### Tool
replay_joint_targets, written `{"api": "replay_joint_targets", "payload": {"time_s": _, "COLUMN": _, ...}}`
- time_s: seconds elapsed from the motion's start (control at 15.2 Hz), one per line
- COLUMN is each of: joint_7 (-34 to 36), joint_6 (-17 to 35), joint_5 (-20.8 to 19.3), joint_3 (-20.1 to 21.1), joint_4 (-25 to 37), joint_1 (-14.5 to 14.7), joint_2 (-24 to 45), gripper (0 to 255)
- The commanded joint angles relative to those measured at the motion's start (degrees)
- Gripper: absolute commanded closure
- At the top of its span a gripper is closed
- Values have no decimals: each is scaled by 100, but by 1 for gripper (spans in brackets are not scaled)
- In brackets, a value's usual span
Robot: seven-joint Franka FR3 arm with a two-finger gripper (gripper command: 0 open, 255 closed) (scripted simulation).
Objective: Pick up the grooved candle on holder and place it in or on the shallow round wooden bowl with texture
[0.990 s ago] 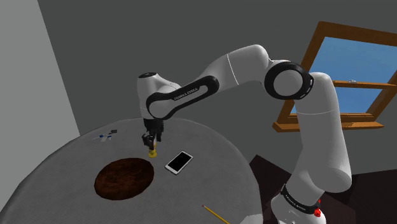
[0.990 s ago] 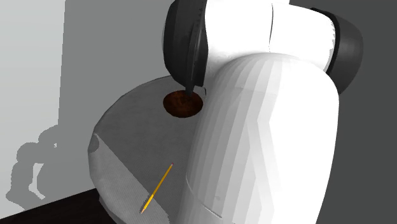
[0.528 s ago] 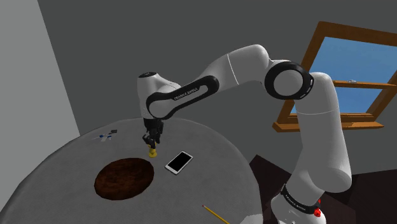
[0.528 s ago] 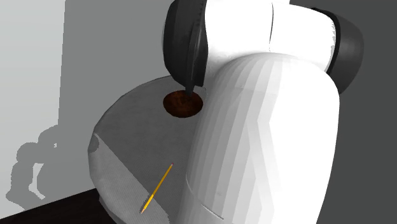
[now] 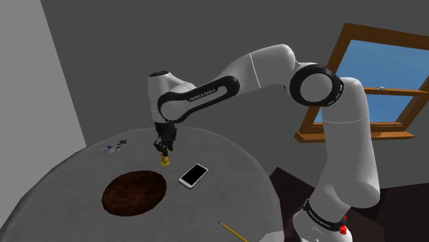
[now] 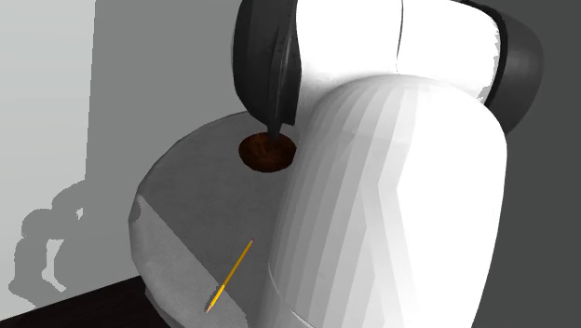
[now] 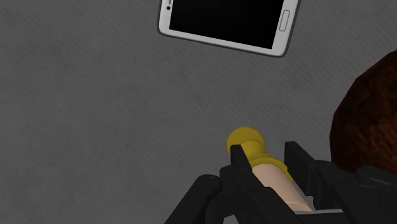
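Left of centre in the shoulder view, the candle [image 5: 165, 162] is clamped in the gripper [image 5: 163, 152] near the phone [image 5: 194, 174]; it should be kept upright and carried to the bowl [image 5: 134, 192] at lower left.

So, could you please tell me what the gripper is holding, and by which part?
The gripper clasps the candle by its pale body; the yellow holder juts beyond.

Even, fairly dim light; the arm [image 6: 391, 205] gleams white and casts a soft grey shadow [image 6: 42, 247] on the pale wall [image 6: 47, 93].
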Motion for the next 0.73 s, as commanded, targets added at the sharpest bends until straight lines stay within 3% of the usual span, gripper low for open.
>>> {"api": "replay_joint_targets", "payload": {"time_s": 0.0, "joint_7": -19, "joint_6": -137, "joint_5": 18, "joint_3": 9, "joint_4": 91, "joint_1": -3, "joint_2": -46, "gripper": 255}}
{"api": "replay_joint_targets", "payload": {"time_s": 0.66, "joint_7": -86, "joint_6": -790, "joint_5": 102, "joint_3": 49, "joint_4": 511, "joint_1": -9, "joint_2": -288, "gripper": 255}}
